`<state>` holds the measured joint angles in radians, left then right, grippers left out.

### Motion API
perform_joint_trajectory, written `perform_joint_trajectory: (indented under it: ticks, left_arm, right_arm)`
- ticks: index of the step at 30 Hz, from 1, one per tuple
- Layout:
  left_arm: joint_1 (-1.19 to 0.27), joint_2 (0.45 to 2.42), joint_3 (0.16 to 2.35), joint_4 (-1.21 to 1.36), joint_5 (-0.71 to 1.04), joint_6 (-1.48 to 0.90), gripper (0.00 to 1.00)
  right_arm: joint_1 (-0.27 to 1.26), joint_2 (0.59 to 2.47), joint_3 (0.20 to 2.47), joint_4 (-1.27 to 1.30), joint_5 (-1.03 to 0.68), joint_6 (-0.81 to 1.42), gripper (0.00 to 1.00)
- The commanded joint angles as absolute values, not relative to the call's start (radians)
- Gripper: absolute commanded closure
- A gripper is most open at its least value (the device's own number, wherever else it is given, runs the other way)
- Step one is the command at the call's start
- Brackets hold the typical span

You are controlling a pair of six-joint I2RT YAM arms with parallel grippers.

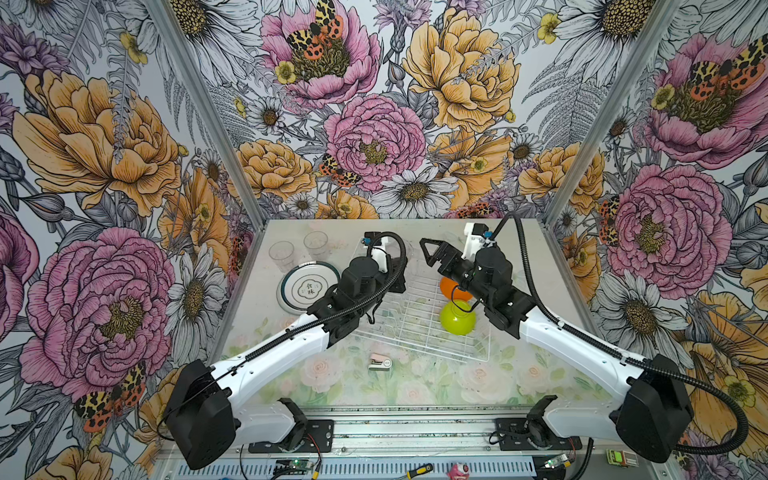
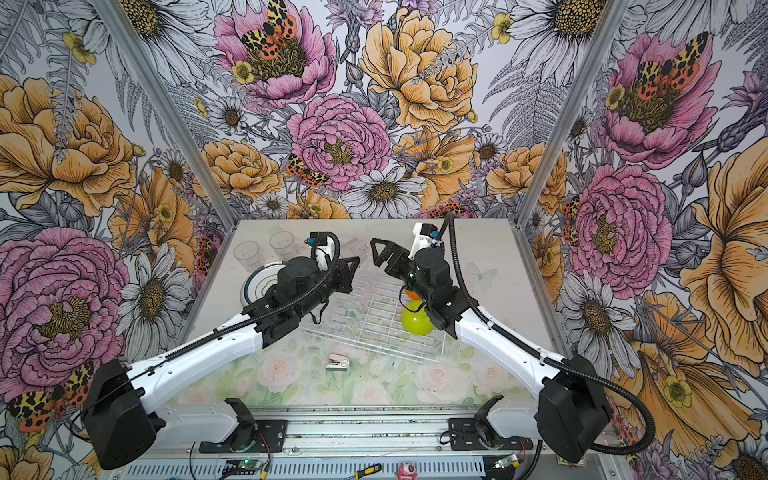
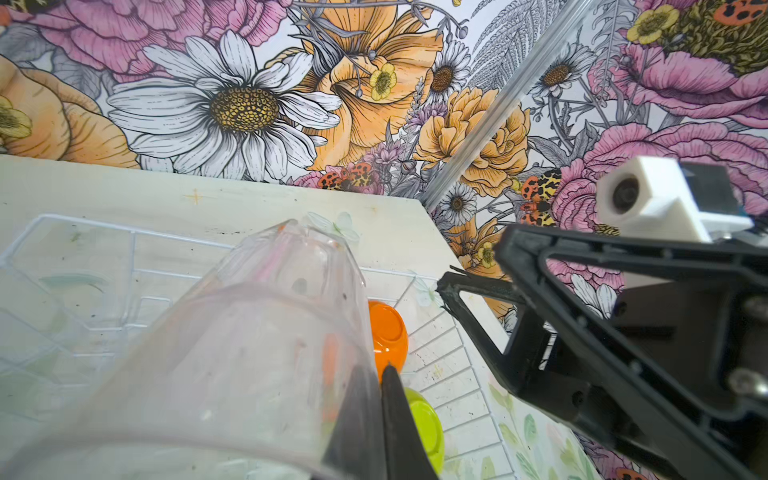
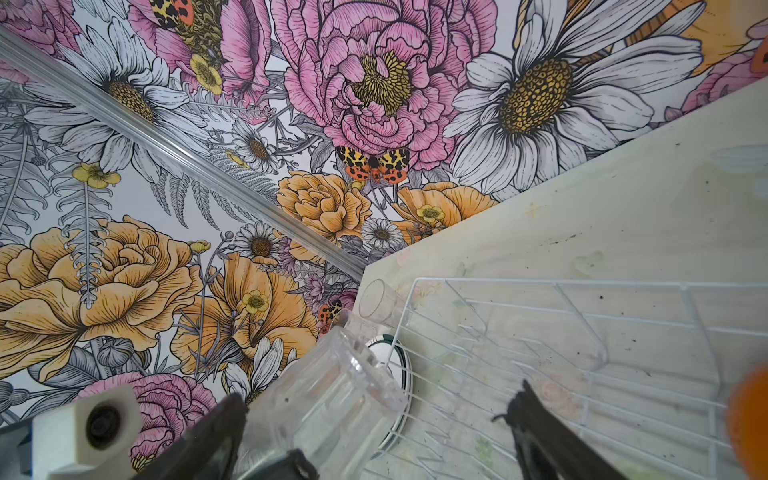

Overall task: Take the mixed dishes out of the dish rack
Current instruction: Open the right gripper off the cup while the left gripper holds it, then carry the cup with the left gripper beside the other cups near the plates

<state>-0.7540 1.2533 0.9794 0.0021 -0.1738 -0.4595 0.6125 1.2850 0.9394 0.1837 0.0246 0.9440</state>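
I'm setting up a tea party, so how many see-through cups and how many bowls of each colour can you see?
Clear tumblers: 3, two standing upright and one held by the left gripper
Orange bowls: 1
Lime-green bowls: 1
Total: 5

Bold floral wallpaper [image 1: 374, 141] covers three walls around a pale rose-printed table [image 1: 457, 386].

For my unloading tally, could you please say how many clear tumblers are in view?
3. Two tumblers stand on the table beyond the plate; the third tumbler is in the left gripper over the dish rack.
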Motion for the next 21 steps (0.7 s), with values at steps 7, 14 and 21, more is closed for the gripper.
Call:
perform_joint_trajectory:
  ticks: [7,14,21]
  left_arm:
    - [-0.508,1.219,1.128,-0.331,-0.248,-0.419,1.00]
    - [-0.326,1.379,1.294,-0.509,-0.189,-0.360,1.00]
    - [-0.261,1.633,1.527,-0.668,-0.128,-0.288,1.00]
  right_arm:
    - [0.612,1.217,0.886,0.143,0.108,0.851,0.01]
    - [0.596,1.163,0.833,0.114,0.107,0.821,0.01]
    - [0.571,1.099,0.806,0.004,0.088,0.801,0.01]
